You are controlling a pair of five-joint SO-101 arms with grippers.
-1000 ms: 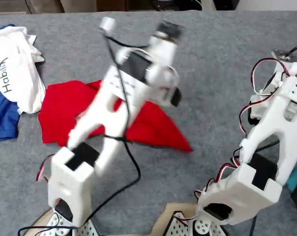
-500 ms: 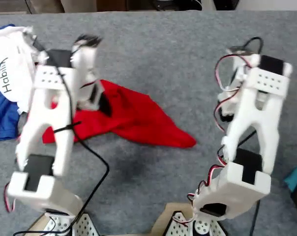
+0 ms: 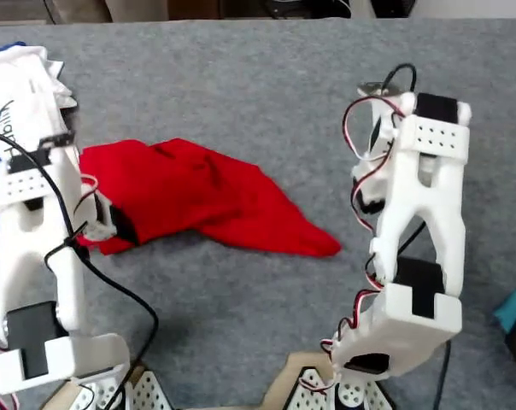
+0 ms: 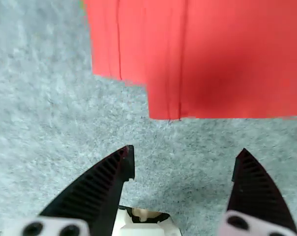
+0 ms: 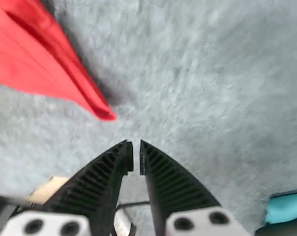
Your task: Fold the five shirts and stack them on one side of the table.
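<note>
The left fingers (image 4: 104, 182) hang spread just short of the red shirt (image 3: 198, 201) hem, mid-left — they should bite both layers; right fingers (image 5: 106, 172) sit pressed together.

Loose shirt (image 3: 198, 201) on the table (image 3: 266, 77), shirt pile (image 3: 23, 111) just beside it on the left.
</note>
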